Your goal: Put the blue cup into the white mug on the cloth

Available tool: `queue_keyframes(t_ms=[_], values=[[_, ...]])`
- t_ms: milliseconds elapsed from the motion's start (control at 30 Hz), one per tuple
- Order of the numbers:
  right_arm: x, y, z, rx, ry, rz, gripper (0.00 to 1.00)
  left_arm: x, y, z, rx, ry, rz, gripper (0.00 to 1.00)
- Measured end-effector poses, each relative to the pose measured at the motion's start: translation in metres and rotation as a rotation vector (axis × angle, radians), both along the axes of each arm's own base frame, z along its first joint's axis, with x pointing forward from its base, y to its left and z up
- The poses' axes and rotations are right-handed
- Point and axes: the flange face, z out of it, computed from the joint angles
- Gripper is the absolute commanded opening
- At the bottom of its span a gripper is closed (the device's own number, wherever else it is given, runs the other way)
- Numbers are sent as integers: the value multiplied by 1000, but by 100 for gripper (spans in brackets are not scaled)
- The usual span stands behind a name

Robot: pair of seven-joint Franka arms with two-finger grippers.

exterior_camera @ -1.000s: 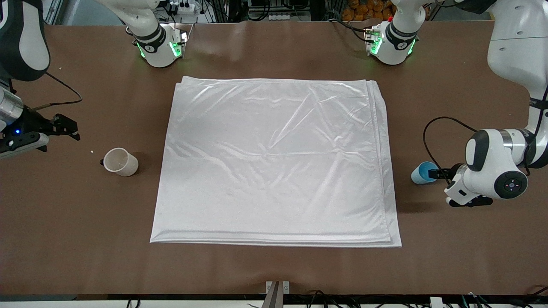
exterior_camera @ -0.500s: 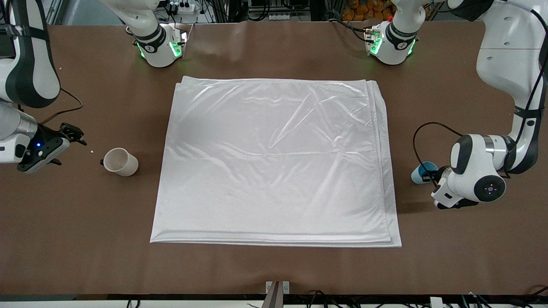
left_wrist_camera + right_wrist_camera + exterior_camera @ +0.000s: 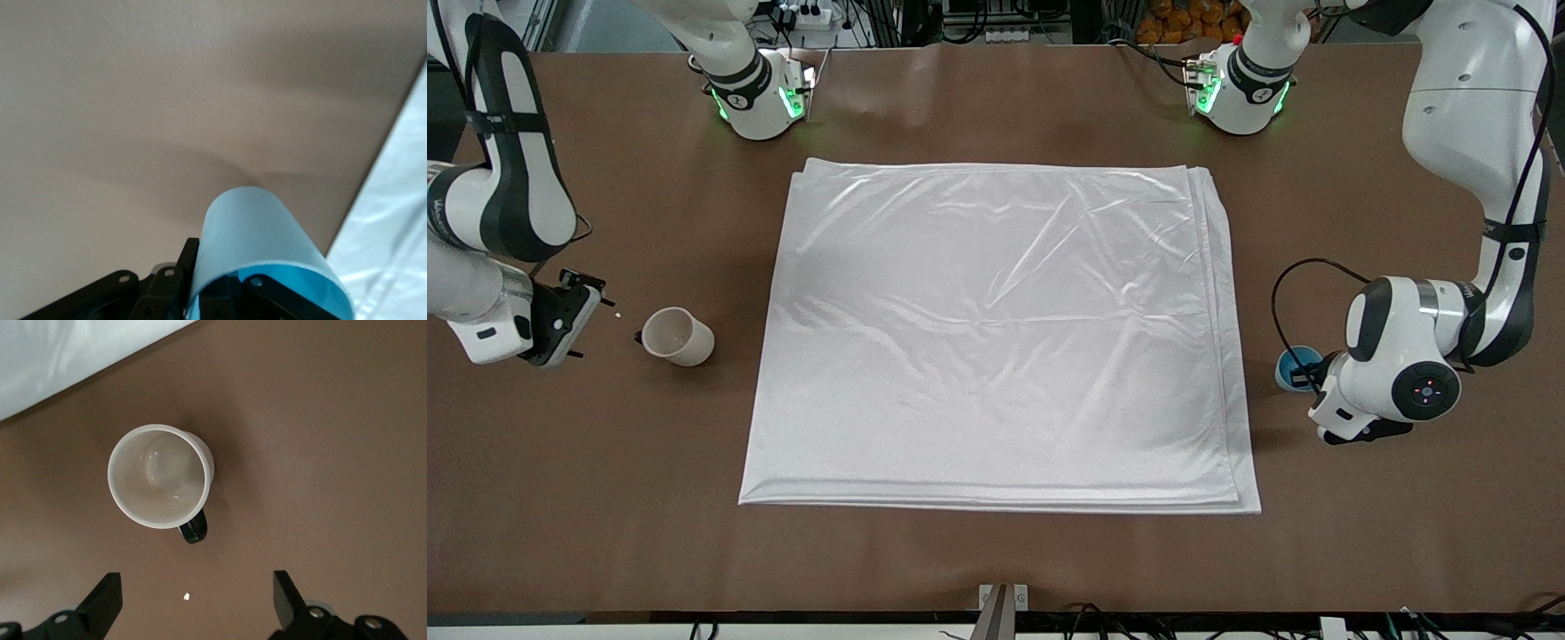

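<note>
The blue cup [image 3: 1288, 366] stands on the brown table beside the cloth's [image 3: 996, 338] edge, toward the left arm's end. My left gripper [image 3: 1305, 378] is shut on its wall, one finger inside and one outside; the left wrist view shows the cup [image 3: 260, 240] in the gripper [image 3: 220, 283], with the cloth [image 3: 393, 240] alongside. The white mug [image 3: 679, 336] stands upright on the table beside the cloth, toward the right arm's end, its black handle pointing at my right gripper [image 3: 591, 293]. That gripper [image 3: 197, 603] is open and empty, close to the mug [image 3: 160, 477].
A small white crumb [image 3: 616, 314] lies on the table between the right gripper and the mug, and shows in the right wrist view [image 3: 187, 595]. The arm bases [image 3: 760, 98] [image 3: 1236, 89] stand along the table's edge farthest from the front camera. A black cable [image 3: 1285, 293] loops above the blue cup.
The left gripper closed in on the blue cup, which has shifted slightly toward the cloth. The right gripper swung down and closer to the white mug. The mug and cloth have not moved.
</note>
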Motion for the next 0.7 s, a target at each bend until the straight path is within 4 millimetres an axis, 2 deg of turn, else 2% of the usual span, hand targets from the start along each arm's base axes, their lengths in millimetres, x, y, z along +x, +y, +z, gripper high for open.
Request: queue_keyframes(t_ms=[200, 333, 500, 700], values=[[6, -2, -17, 0, -18, 148, 100, 4, -14, 48, -24, -14, 11, 0], [4, -11, -31, -2, -32, 194, 100, 5, -29, 76, -81, -31, 42, 0], [-2, -22, -50, 4, -34, 254, 100, 3, -54, 93, -140, -45, 93, 0], [-5, -21, -66, 14, -19, 306, 100, -3, -99, 99, -172, -45, 148, 0]])
